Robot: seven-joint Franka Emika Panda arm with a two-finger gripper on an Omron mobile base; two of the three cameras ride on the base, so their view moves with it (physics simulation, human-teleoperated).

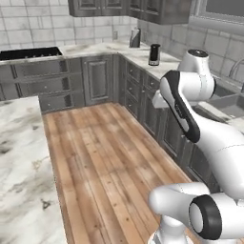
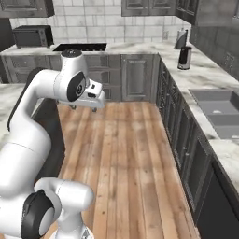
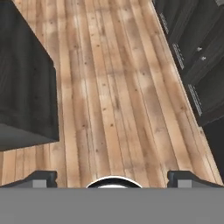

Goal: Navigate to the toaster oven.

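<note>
Far ahead of the gripper (image 3: 112, 177) and off to its left, the toaster oven (image 2: 31, 35) sits at the left end of the back counter (image 2: 135, 47), a dark box against the tiled wall, just left of the flat black cooktop (image 2: 79, 47). The gripper itself hangs folded in front of the arm over the wooden floor (image 3: 113, 87), pointing down at the planks; its two fingertips (image 3: 41, 178) stand wide apart at either side of the hand view with nothing between them, so it is released and empty.

Between the tool and the oven lies open floor, with a dark cabinet block to the gripper's left (image 3: 24, 83) — the side of the marble-topped island (image 1: 21, 162) that runs along that flank. To the gripper's right runs a row of dark grey cabinet doors and drawers (image 3: 192, 61) under the long side counter (image 2: 205, 74). On that counter, well ahead and right of the tool, stand a small black cylindrical canister (image 2: 185, 57) and, farther back near the corner, a lighter upright object (image 2: 181, 38). A grey sink basin (image 2: 219, 112) is set into the same counter, closer and to the right. Dark upper cabinets (image 2: 149, 7) hang along the back wall.
</note>
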